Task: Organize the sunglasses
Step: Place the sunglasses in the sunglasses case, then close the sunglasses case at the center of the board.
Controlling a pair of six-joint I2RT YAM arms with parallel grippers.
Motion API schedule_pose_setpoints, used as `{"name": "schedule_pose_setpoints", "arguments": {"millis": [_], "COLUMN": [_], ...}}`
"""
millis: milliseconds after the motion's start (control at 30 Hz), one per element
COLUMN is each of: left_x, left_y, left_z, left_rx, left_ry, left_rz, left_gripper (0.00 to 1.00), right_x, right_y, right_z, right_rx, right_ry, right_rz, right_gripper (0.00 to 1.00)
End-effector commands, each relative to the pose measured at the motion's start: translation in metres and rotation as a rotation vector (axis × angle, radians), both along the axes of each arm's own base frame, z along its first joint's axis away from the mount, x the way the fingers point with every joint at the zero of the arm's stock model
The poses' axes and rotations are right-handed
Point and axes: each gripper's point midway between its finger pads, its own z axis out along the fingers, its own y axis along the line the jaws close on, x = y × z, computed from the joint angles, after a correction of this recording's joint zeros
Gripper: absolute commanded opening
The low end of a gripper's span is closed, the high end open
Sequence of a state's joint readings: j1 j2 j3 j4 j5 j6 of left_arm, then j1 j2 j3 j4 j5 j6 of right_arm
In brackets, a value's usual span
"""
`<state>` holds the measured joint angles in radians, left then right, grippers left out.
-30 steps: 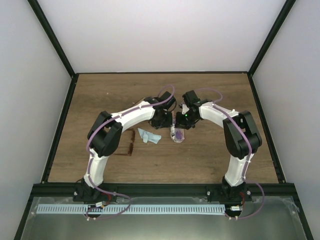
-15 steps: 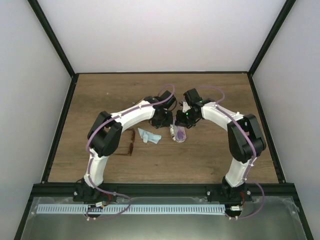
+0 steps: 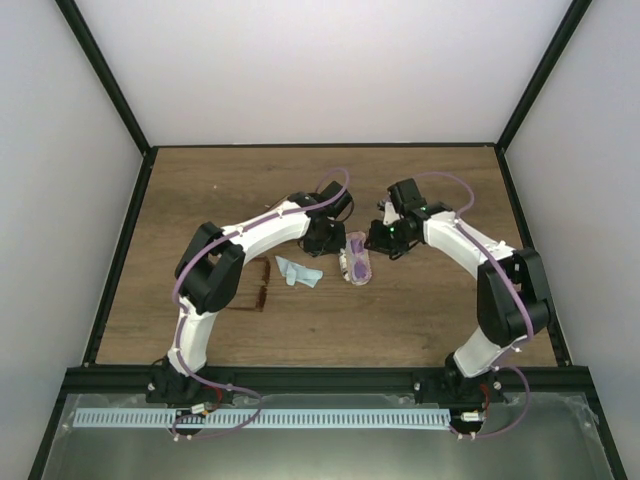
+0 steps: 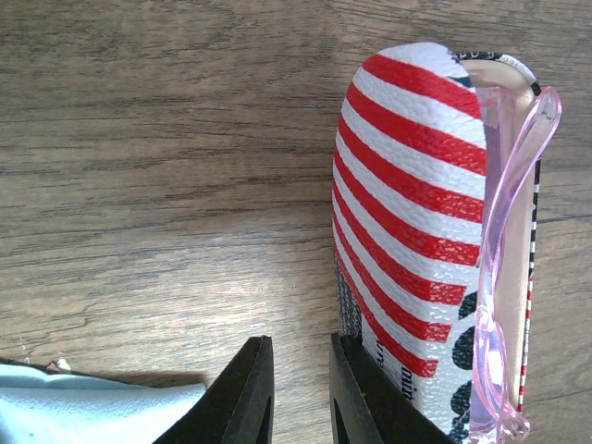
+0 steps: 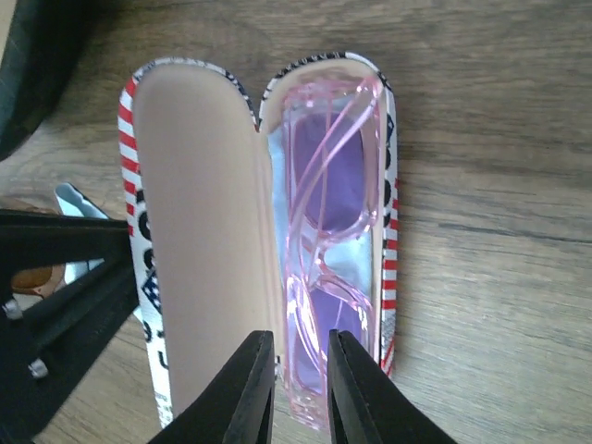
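Brown sunglasses [image 3: 262, 286] lie on the bench [image 3: 200, 190] left of the blue cloth [image 3: 300, 272], long axis approx near-to-far, so the left tool [image 4: 298, 393] sits nearer than the right tool [image 5: 301, 384]; both look open, by the open striped case [image 5: 199, 231] w/ a pink pair [image 5: 324, 231].

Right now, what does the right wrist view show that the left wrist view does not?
Only right wrist: the striped case lies open, showing its tan lining and the purple lenses of the pink glasses inside. Only left wrist: the lid's red-and-white outside. Both: the pink frame, a light blue cloth and the wooden table.
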<state>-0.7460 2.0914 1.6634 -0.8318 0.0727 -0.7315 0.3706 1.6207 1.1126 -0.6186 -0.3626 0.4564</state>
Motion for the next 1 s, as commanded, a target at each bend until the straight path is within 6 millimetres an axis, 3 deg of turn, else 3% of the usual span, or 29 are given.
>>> {"name": "schedule_pose_setpoints", "arguments": {"millis": [0, 200, 400, 667, 967], "left_x": [0.003, 0.004, 0.006, 0.004, 0.005], "left_y": [-0.008, -0.009, -0.009, -0.007, -0.006], "left_z": [-0.004, -0.005, -0.003, -0.003, -0.003], "left_rx": [-0.007, -0.006, -0.005, 0.003, 0.007], "left_ry": [0.003, 0.006, 0.002, 0.005, 0.003], "left_rz": [0.003, 0.002, 0.004, 0.005, 0.006], "left_gripper": [0.2, 0.2, 0.2, 0.19, 0.2], "right_x": [-0.015, -0.033, -0.034, -0.025, -0.033], "right_y": [0.006, 0.016, 0.017, 0.022, 0.017], "right_z": [0.009, 0.001, -0.025, -0.032, -0.062], "right_rx": [0.056, 0.123, 0.116, 0.129, 0.086], "right_ry": [-0.015, 0.016, 0.068, 0.076, 0.153], "right_rz": [0.092, 0.155, 0.143, 0.151, 0.139], "right_gripper": [0.17, 0.14, 0.13, 0.13, 0.13]}}
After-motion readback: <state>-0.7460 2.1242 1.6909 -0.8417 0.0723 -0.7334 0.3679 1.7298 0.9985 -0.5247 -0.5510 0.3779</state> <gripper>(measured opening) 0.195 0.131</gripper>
